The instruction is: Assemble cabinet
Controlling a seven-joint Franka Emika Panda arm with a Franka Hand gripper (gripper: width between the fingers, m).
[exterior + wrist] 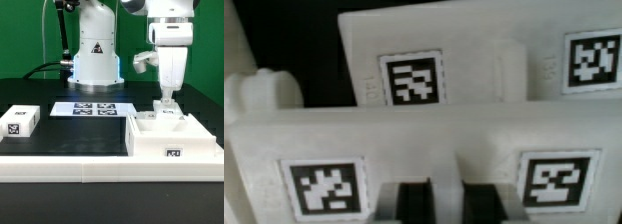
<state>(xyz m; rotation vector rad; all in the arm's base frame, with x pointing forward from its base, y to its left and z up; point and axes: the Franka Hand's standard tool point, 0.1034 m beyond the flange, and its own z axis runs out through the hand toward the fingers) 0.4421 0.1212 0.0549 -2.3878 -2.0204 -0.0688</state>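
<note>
The cabinet (172,140) is a large white box with tagged panels at the exterior view's right, by the table's front. My gripper (167,99) comes straight down onto a white tagged part behind it. In the wrist view the two dark fingers (411,205) stand close together, with a thin light strip of a white panel (420,150) between them. That near panel bears two tags. Behind it lies another tagged white part of the cabinet (491,60). My gripper (436,205) looks shut on the raised ridge in the panel's middle.
A small white tagged block (20,122) lies at the exterior view's left. The marker board (93,108) lies flat in front of the white robot base (95,55). A low white wall (70,160) runs along the table's front edge.
</note>
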